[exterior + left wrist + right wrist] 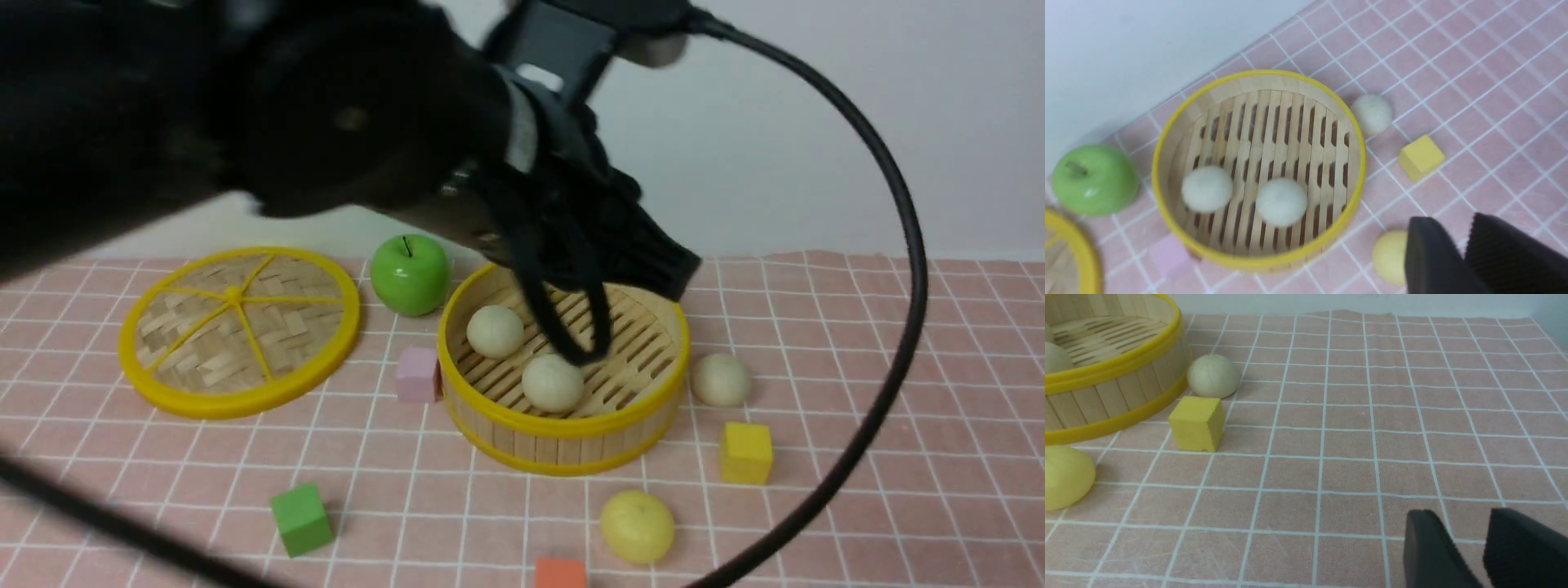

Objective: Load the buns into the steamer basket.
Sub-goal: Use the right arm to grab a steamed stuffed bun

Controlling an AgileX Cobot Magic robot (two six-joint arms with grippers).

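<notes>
The steamer basket (563,425) stands mid-table and holds two cream buns (495,331) (553,382). A third cream bun (721,379) lies on the cloth just right of the basket. The pale yellow bun (637,527) lies in front of it. My left gripper (580,351) hangs high in front of the basket, holding nothing. In the left wrist view the left gripper (1453,220) has its jaws close together, and the basket (1167,134) and yellow bun (1390,257) show below. My right gripper (1457,516) is slightly open and empty, low over bare cloth right of the basket (1118,363).
The flat woven lid (239,331) lies at the left, with a green apple (410,273) behind it beside the basket. Cubes are scattered around: pink (417,373), green (301,518), yellow (745,452) and orange (560,573). A black cable (906,269) arcs across the right.
</notes>
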